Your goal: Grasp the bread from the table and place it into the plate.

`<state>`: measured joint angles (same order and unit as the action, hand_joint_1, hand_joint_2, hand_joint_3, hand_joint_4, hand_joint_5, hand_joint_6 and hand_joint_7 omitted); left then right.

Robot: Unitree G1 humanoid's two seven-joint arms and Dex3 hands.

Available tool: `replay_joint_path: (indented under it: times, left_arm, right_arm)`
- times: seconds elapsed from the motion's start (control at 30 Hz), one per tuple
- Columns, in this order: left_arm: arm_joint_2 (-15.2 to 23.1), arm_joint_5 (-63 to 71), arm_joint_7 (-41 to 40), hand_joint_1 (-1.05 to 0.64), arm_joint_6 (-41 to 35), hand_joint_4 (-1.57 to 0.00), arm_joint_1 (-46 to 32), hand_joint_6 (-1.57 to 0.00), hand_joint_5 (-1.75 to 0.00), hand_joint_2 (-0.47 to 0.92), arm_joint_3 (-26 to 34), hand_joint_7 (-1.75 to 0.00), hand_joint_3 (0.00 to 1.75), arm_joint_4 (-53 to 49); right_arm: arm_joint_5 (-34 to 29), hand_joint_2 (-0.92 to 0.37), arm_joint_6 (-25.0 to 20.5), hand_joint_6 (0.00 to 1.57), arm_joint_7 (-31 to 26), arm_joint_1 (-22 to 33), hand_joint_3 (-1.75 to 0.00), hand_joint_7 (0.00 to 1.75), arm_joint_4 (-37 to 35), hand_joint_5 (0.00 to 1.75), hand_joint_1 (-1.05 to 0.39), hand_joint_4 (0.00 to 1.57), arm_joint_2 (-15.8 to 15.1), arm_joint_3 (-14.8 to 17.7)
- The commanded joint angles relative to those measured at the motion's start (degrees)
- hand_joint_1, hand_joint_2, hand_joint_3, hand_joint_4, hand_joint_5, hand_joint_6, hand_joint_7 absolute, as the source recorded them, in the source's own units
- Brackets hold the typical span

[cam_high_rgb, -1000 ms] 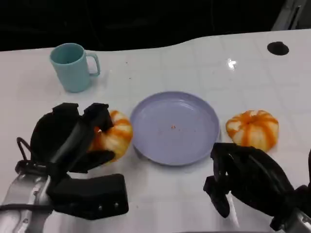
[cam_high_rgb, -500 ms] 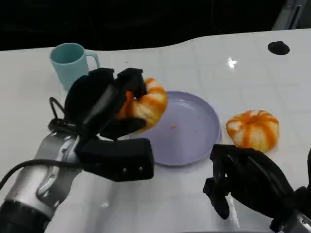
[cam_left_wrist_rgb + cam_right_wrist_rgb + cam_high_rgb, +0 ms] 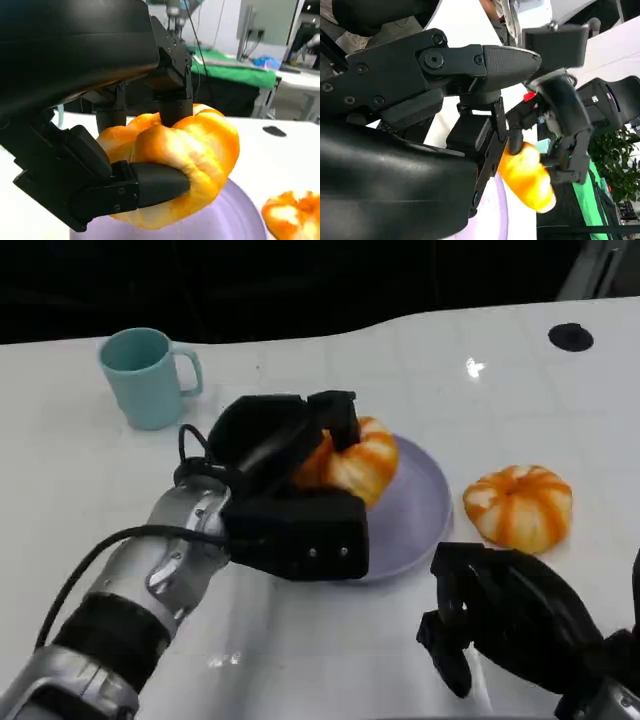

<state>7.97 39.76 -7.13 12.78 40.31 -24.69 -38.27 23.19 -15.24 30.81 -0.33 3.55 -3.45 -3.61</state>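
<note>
The left hand [image 3: 290, 440] had carried the bread [image 3: 355, 465] from the plate's nine o'clock edge, where it was half a second earlier, to above the plate's [image 3: 420, 505] middle. Its fingers [image 3: 155, 182] were clamped around the orange-striped roll from both sides, holding it just above the lilac plate; whether the two touched could not be told. The silver left forearm [image 3: 150, 575] reached in from seven o'clock toward the centre of the bench [image 3: 330, 660]. The right hand [image 3: 500, 625] stayed at five o'clock, fingers curled in and holding nothing. A second bread roll [image 3: 518, 505] lay on the bench just beside the plate, at its three o'clock, unmoved. A teal mug [image 3: 145, 375] stood at ten o'clock, well apart from the plate. The bench was white and glossy, with a dark round hole [image 3: 570, 337] near two o'clock. Beyond it, the left wrist view showed a green-covered table [image 3: 235, 75].
</note>
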Motion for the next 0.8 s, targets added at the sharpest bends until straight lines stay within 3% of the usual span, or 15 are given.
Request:
replay_joint_path:
  times: [0.03, 0.07, 0.1, 0.13, 0.17, 0.23, 0.33, 0.43, 0.57, 0.8]
  left_arm:
    - [-0.4, -1.8, 1.8, -0.24, -0.8, -0.87, 2.1, -0.75, -1.75, 0.49, 0.1, -1.36, 1.07, -3.1]
    - [-0.5, -1.8, 2.4, -0.27, -1.2, -0.75, 2.3, -0.75, -1.65, 0.58, 0.0, -0.96, 0.82, -3.6]
    - [-0.5, -1.9, 2.8, -0.30, -1.4, -0.70, 2.5, -0.78, -1.55, 0.69, -0.1, -0.67, 0.59, -3.9]
    - [-0.3, -1.8, 3.1, -0.31, -1.2, -0.67, 2.6, -0.82, -1.49, 0.78, -0.3, -0.46, 0.40, -4.1]
    - [0.0, -1.6, 3.3, -0.36, -1.0, -0.62, 2.6, -0.77, -1.21, 0.86, -0.7, -0.25, 0.25, -4.2]
    - [0.9, -0.6, 3.8, -0.43, -1.0, -0.52, 2.5, -0.66, -0.82, 0.91, -1.6, -0.07, 0.18, -3.8]
    - [2.0, 0.7, 4.8, -0.54, -2.2, -0.38, 2.1, -0.49, -0.54, 0.92, -2.7, -0.01, 0.19, -2.5]
    - [3.0, 1.3, 6.8, -0.63, -3.5, -0.28, 2.0, -0.40, -0.45, 0.92, -3.4, 0.00, 0.21, -1.4]
    - [4.1, 1.6, 9.3, -0.70, -4.3, -0.21, 1.7, -0.37, -0.40, 0.92, -3.8, -0.01, 0.26, 0.1]
    - [6.0, 0.7, 10.9, -0.72, -3.6, -0.27, -0.1, -0.46, -0.44, 0.92, -3.1, -0.04, 0.23, 3.9]
  right_arm:
    - [0.4, -0.92, -0.2, 1.08, -0.1, 0.6, -0.45, 1.53, 1.1, 1.59, -0.95, 1.29, -0.5, 0.2]
    - [0.5, -0.92, -0.3, 1.09, -0.1, 0.7, -0.44, 1.53, 1.2, 1.59, -0.95, 1.29, -0.5, 0.2]
    - [0.6, -0.92, -0.4, 1.09, 0.0, 0.7, -0.44, 1.53, 1.2, 1.59, -0.95, 1.29, -0.5, 0.2]
    - [0.7, -0.92, -0.6, 1.09, -0.1, 0.7, -0.43, 1.53, 1.3, 1.58, -0.95, 1.29, -0.5, 0.2]
    - [0.7, -0.92, -0.6, 1.09, -0.1, 0.7, -0.43, 1.53, 1.4, 1.58, -0.95, 1.30, -0.4, 0.2]
    - [0.9, -0.92, -0.7, 1.09, -0.1, 0.8, -0.42, 1.53, 1.4, 1.58, -0.95, 1.30, -0.3, 0.3]
    - [0.6, -0.92, -0.5, 1.10, -0.3, 0.9, -0.41, 1.53, 1.5, 1.57, -0.95, 1.31, -0.2, 0.1]
    - [0.4, -0.92, -0.2, 1.10, -0.3, 0.9, -0.42, 1.53, 1.4, 1.57, -0.95, 1.31, -0.2, 0.0]
    - [0.5, -0.92, 0.1, 1.09, -0.1, 0.8, -0.43, 1.53, 1.2, 1.57, -0.95, 1.31, -0.2, 0.0]
    - [0.4, -0.92, -0.3, 1.08, -0.6, 0.9, -0.43, 1.53, 1.6, 1.58, -0.96, 1.30, -0.2, 0.0]
